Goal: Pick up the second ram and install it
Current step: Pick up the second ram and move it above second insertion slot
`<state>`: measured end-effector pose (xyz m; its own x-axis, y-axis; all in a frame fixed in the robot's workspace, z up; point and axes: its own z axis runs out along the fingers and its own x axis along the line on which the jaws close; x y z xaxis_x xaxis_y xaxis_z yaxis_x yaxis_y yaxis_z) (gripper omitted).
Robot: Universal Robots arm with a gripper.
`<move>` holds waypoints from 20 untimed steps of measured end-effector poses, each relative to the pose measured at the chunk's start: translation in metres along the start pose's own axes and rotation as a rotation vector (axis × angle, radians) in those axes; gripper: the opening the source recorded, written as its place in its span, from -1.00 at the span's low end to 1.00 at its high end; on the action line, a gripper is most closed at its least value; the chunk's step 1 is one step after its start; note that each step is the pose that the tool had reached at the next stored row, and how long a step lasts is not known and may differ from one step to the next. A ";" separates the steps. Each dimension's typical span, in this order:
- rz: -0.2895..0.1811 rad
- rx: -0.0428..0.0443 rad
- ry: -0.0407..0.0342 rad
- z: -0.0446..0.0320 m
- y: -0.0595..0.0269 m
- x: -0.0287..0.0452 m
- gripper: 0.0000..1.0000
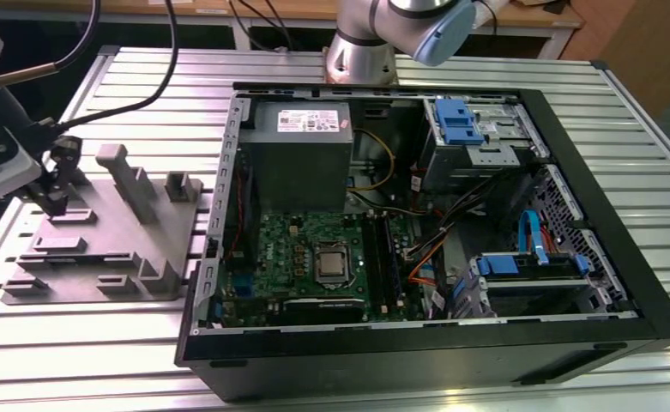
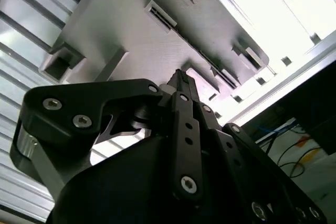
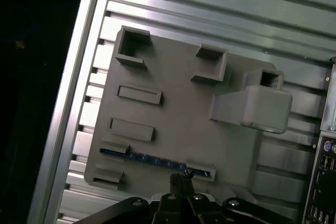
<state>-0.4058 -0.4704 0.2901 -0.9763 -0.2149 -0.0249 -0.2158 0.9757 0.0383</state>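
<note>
First wrist view: second ram (image 3: 152, 159), a thin dark-blue board stick, sits slotted in grey plastic fixture (image 3: 184, 124), right at the clenched black gripper (image 3: 179, 178) tips.

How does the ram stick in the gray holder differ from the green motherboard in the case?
The second ram is a thin blue strip, edge-on in a slot of the gray holder; the motherboard is a broad green board lying flat in the case. The second ram sits right by the gripper; the motherboard lies well away from it. Both are circuit boards.
</note>
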 end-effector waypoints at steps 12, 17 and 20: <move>-0.219 -0.0054 0.0084 0.0083 -0.0003 0.0002 -0.80; -0.309 -0.0077 0.0118 0.0118 -0.0004 0.0003 -0.80; -0.364 -0.0090 0.0140 0.0141 -0.0005 0.0003 -0.80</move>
<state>-0.4058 -0.4704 0.2760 -0.8354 -0.5490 -0.0249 -0.5496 0.8345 0.0383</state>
